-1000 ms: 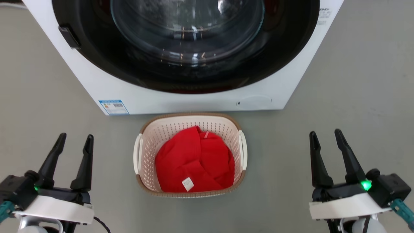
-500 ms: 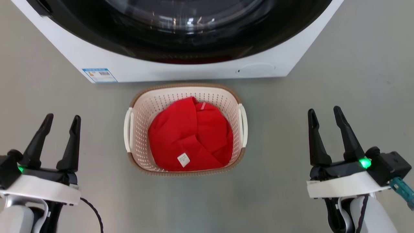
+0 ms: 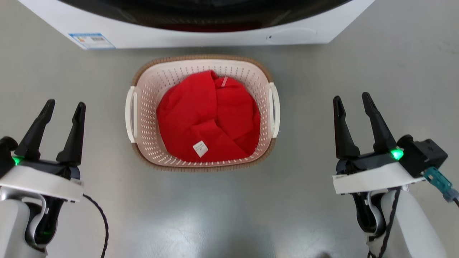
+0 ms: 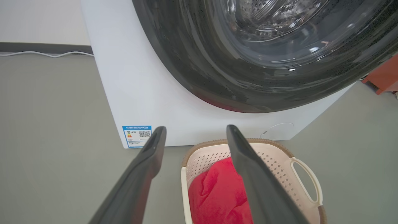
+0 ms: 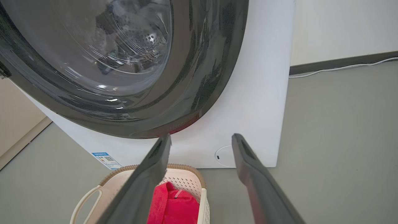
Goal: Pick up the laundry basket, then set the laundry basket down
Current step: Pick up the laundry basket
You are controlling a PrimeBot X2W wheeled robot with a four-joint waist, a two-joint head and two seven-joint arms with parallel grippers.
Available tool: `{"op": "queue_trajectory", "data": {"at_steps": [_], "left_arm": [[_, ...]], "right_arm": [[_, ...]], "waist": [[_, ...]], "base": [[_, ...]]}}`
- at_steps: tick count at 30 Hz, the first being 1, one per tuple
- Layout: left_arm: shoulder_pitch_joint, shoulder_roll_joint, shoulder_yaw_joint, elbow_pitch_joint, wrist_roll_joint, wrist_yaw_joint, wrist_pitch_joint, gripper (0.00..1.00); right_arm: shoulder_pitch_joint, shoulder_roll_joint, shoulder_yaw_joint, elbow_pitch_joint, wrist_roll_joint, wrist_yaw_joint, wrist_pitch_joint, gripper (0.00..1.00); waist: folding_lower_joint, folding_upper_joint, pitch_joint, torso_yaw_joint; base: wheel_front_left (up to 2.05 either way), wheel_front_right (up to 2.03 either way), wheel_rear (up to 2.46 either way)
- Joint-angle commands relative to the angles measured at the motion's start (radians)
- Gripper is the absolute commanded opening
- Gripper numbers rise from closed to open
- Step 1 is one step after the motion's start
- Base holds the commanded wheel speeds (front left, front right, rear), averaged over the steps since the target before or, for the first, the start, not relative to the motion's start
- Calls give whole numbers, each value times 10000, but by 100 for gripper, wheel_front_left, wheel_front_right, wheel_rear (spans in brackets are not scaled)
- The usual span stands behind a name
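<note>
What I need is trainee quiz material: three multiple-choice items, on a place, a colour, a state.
1. The cream-white perforated plastic laundry basket stands: A on the grey floor before the white washing machine; B atop it; C behind it.
2. The crumpled cloth in the basket is: A blue; B red; C green.
3. The left gripper and right gripper are: A open, empty; B shut on the basket; C holding cloth.
Key: A, floor surrounds it; B, plainly red; A, fingers spread, nothing held.

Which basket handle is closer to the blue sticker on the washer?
The left handle: the blue sticker sits above that side, while the right handle is across the basket.
</note>
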Motion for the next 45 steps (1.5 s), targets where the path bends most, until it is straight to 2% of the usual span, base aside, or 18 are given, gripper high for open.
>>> {"op": "queue_trajectory", "data": {"at_steps": [1,9,21,36,45], "left_arm": [[-424,466,251,-75,-168,-14,-51,100],[-1165,717,-315,252,-612,-14,-51,100],[-2744,1033,-1448,1178,-1407,-14,-51,100],[-4447,1305,-3836,2248,-2779,-14,-51,100],[-5605,1251,-5528,3481,-3646,-14,-51,100]], "right_arm": [[-156,5,280,-18,108,71,-105,100],[-752,5,302,378,135,71,-105,100],[-2203,5,589,1893,227,71,-105,100],[-3887,5,1129,4201,375,71,-105,100],[-4835,5,1467,5467,682,71,-105,100]], "waist": [[0,0,369,45],[0,0,1159,170],[0,0,2498,351],[0,0,3366,600],[0,0,3809,671]], "base": [[0,0,0],[0,0,0],[0,0,0],[0,0,0],[0,0,0]]}}
